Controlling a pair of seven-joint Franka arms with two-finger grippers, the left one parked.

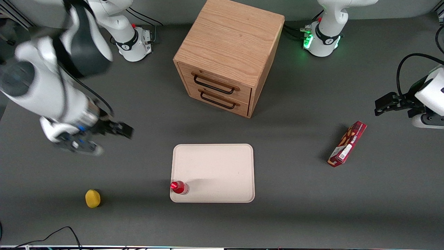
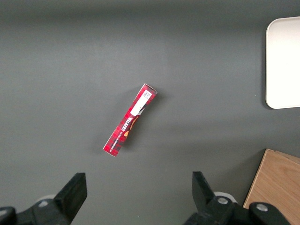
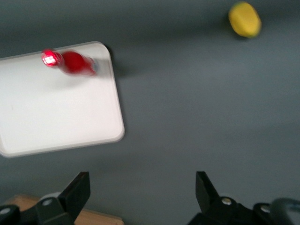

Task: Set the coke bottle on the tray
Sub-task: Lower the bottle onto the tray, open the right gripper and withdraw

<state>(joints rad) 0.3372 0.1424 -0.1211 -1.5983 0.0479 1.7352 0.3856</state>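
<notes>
Coke bottle (image 1: 179,187) upright on tray (image 1: 215,166), in the corner nearest the front camera at the working arm's end, just inside the rim. Gripper (image 1: 118,129) above bare table, well apart from the tray toward the working arm's end, fingers spread, nothing held. Lemon-yellow object (image 1: 92,198) on table, nearer the camera than the gripper. Wooden drawer cabinet (image 1: 229,55) farther from the camera than the tray. Red snack box (image 1: 347,143) toward the parked arm's end.

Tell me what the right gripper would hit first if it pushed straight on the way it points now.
Probably only bare table. The gripper, open and empty, looks down on grey surface between the tray and the lemon. The coke bottle stands on the tray's corner, off that line. Depth is unclear.
</notes>
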